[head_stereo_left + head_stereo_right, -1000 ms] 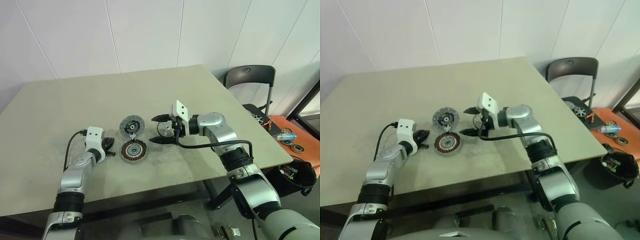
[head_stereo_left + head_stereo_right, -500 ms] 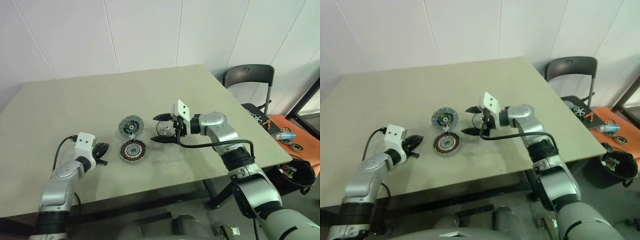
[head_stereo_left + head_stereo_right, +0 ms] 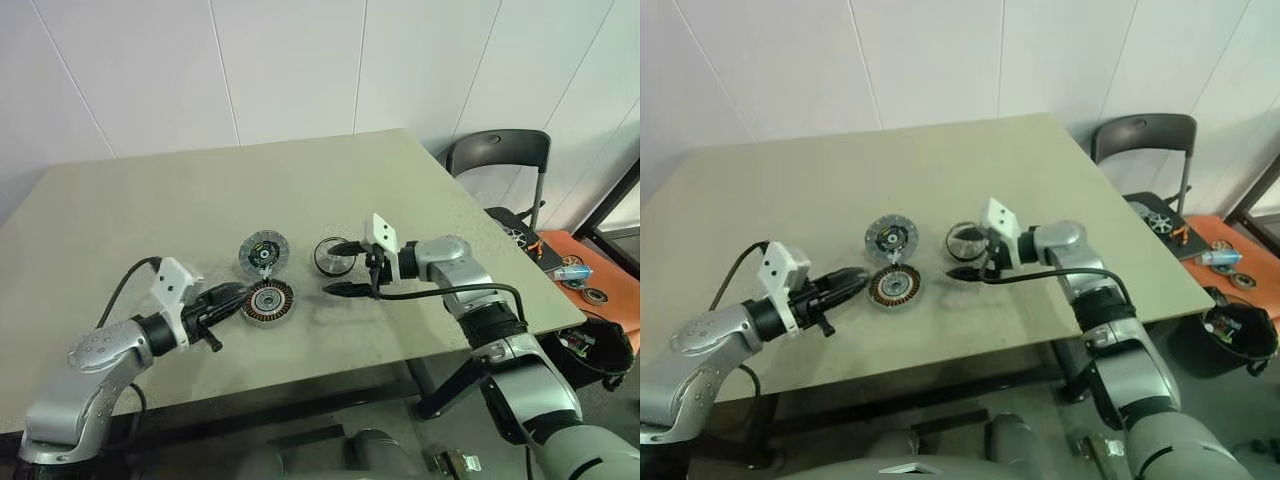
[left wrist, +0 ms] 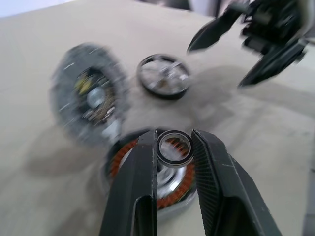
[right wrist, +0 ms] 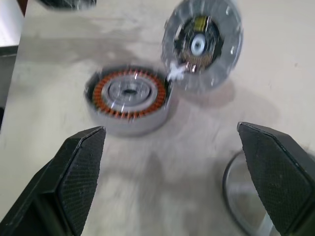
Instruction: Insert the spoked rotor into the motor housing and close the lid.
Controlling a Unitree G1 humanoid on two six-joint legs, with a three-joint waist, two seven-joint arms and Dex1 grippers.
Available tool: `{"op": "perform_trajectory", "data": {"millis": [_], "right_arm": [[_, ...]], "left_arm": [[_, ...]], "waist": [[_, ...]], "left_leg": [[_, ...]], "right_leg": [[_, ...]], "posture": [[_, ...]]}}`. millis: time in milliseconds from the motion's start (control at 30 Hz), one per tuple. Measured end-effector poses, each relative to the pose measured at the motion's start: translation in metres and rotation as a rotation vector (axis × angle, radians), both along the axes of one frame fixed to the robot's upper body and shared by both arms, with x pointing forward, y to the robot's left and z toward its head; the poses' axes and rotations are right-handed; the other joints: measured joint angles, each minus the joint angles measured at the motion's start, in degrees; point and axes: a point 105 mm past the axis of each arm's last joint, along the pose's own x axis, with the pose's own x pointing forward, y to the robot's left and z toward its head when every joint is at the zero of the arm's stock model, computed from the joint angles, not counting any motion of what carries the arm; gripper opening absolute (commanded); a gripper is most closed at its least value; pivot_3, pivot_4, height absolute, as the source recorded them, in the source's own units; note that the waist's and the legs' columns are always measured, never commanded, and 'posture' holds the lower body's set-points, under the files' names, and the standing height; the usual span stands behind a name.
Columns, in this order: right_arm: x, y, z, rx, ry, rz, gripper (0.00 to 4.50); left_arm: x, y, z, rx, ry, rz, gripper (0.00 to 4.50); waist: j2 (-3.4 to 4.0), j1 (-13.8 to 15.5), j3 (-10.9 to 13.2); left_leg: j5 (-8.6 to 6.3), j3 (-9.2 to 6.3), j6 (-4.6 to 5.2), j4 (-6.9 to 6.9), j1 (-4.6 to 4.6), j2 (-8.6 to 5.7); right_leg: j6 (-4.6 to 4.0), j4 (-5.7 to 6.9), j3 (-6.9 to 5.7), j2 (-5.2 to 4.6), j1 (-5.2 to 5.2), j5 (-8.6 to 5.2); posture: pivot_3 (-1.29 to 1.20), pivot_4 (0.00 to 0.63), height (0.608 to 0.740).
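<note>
On the table (image 3: 120,210) we see the housing (image 3: 267,301) with the lid (image 3: 263,252) just behind it and the rotor (image 3: 333,256) further right. Our right gripper (image 3: 345,268) is spread wide and empty, its tips on either side of the rotor's near right edge without touching. Our left gripper (image 4: 173,147) is nearly closed, pinching a small ring (image 4: 174,148) above the housing's left side

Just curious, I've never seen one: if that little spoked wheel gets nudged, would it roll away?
Probably not: the spoked rotor lies flat on the table, so it would likely slide. It looks like rigid metal, fairly heavy for its size. Set on its round rim, it could roll.
</note>
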Motion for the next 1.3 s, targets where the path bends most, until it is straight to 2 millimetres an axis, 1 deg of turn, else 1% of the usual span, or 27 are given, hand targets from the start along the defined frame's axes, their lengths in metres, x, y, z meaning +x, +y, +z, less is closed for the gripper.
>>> {"op": "perform_trajectory", "data": {"millis": [67,133,267,367,567,700,833,1167,1300], "right_arm": [[-0.001,-0.004,-0.002,-0.01,0.004,-0.002,4.5],[-0.001,-0.004,-0.002,-0.01,0.001,-0.001,4.5],[-0.003,0.0,0.0,0.0,-0.013,0.007,4.5],[-0.005,0.003,0.001,0.006,-0.018,0.011,4.5],[-0.007,0.008,0.002,0.018,-0.023,0.02,4.5],[-0.007,0.013,0.001,0.028,-0.021,0.024,4.5],[-0.008,0.017,0.001,0.036,-0.022,0.027,4.5],[-0.01,0.017,-0.003,0.035,-0.014,0.028,4.5],[-0.011,0.017,-0.002,0.036,-0.019,0.029,4.5]], "left_arm": [[0.008,-0.009,0.006,-0.022,-0.016,-0.03,0.68],[0.015,-0.011,0.006,-0.032,-0.011,-0.045,0.68],[0.026,-0.007,-0.011,-0.026,0.053,-0.068,0.68],[0.026,-0.004,-0.019,-0.016,0.09,-0.111,0.68],[0.028,0.009,-0.027,0.069,0.072,-0.146,0.68],[0.028,0.009,-0.028,0.073,0.08,-0.177,0.68],[0.033,0.009,-0.026,0.089,0.061,-0.192,0.68],[0.042,0.002,-0.039,0.059,0.1,-0.21,0.68],[0.045,0.003,-0.044,0.1,0.093,-0.205,0.68]], "waist": [[0.0,0.0,0.0],[0.01,-0.39,0.0],[0.01,-0.68,0.01],[0.01,-0.76,0.01],[0.02,-0.68,0.02],[0.02,-0.67,0.02],[0.02,-0.54,0.02],[0.02,-0.06,0.02],[0.02,-0.01,0.02]], "left_leg": [[0.0,0.0,0.0,0.0,0.01,0.0],[0.0,0.03,0.0,-0.03,0.04,0.01],[0.0,0.01,0.0,-0.06,0.05,0.02],[0.0,0.02,0.0,-0.04,0.02,0.01],[0.0,0.01,0.0,-0.04,0.01,0.01],[0.0,0.01,0.0,-0.03,0.01,0.01],[0.0,0.01,0.0,-0.04,0.01,0.01],[0.0,0.0,0.01,-0.04,0.03,0.01],[0.0,0.01,0.01,-0.03,0.02,0.01]], "right_leg": [[0.0,0.0,0.0,0.01,0.01,0.0],[0.0,0.01,0.04,0.04,0.02,0.0],[0.0,0.02,0.04,0.06,0.01,0.0],[0.0,-0.02,0.04,0.03,0.0,0.0],[0.0,-0.02,0.04,0.03,-0.01,0.0],[0.01,-0.01,0.04,0.03,-0.01,0.0],[0.01,-0.02,0.04,0.03,-0.01,0.01],[0.12,0.01,0.04,0.03,-0.01,0.07],[0.12,0.0,0.04,0.03,-0.01,0.07]], "posture": [[0.0,0.0,0.74],[0.0,0.0,0.74],[0.0,0.0,0.74],[0.0,0.0,0.74],[0.0,0.0,0.74],[0.0,0.0,0.74],[0.0,0.0,0.74],[0.0,0.0,0.74],[0.0,0.0,0.74]]}}
